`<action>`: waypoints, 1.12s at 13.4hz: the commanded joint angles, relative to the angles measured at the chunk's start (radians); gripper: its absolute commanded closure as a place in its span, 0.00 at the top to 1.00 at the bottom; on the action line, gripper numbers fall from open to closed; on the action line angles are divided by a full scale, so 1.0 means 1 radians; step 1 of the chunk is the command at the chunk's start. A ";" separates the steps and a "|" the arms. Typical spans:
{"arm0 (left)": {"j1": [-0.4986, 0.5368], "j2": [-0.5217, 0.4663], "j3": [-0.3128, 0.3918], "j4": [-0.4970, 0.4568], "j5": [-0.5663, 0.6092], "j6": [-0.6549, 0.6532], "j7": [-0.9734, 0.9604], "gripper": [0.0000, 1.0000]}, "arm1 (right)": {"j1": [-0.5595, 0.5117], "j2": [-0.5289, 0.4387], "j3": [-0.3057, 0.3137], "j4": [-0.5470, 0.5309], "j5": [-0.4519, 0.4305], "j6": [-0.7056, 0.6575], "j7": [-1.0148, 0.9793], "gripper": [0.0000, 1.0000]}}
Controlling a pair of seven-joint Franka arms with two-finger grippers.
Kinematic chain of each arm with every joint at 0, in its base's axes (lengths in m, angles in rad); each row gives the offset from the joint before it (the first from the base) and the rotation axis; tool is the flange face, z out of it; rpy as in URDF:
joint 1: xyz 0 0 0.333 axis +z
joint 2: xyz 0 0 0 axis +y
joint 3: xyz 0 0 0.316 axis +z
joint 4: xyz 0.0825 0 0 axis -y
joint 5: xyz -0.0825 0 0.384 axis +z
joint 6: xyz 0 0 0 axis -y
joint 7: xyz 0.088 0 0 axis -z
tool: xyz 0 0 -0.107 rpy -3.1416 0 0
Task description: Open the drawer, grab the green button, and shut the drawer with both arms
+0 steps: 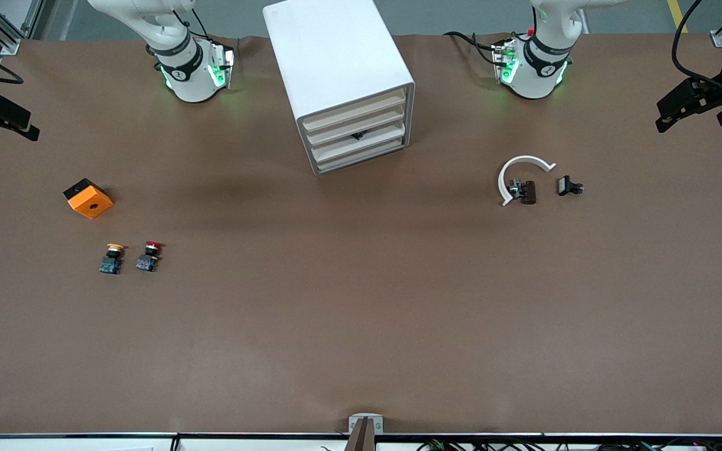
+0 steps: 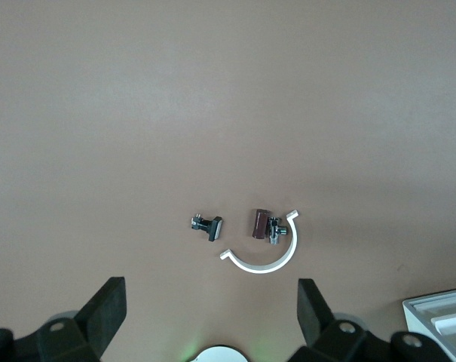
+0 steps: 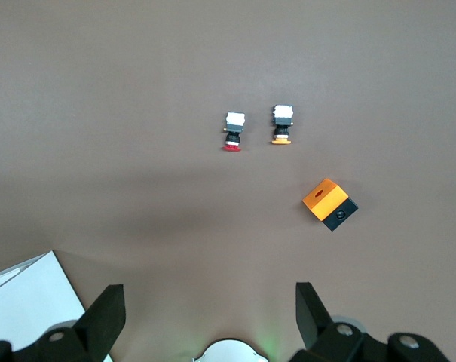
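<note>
The white cabinet [image 1: 336, 69] stands near the arms' bases, between them, and its corner shows in both wrist views [image 2: 439, 317] [image 3: 24, 302]. All of its stacked drawers [image 1: 356, 133] are pushed in; a small dark mark sits at the front of the third one down. The button is hidden. My left gripper [image 2: 211, 290] hangs high and open over the table by the left arm's base, with nothing between its fingers. My right gripper [image 3: 210, 292] hangs open and empty, high by the right arm's base. In the front view the arms' bases and both grippers show.
Toward the right arm's end lie an orange-and-black box [image 1: 88, 198], a yellow-capped button [image 1: 111, 258] and a red-capped button [image 1: 150, 255]. Toward the left arm's end lie a white curved piece [image 1: 524, 166], a small brown part [image 1: 526, 191] and a small black part [image 1: 569, 186].
</note>
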 commanded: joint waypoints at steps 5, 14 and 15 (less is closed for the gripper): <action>0.008 0.025 -0.002 0.023 0.001 -0.018 0.019 1.00 | -0.015 -0.032 0.004 -0.033 0.010 0.015 -0.001 1.00; -0.054 0.273 -0.038 -0.029 0.003 0.016 -0.215 1.00 | -0.010 -0.022 0.010 0.007 0.010 0.007 -0.007 1.00; -0.073 0.291 -0.048 -0.027 0.004 0.016 -0.301 1.00 | -0.013 -0.011 0.008 0.028 0.010 0.001 -0.013 1.00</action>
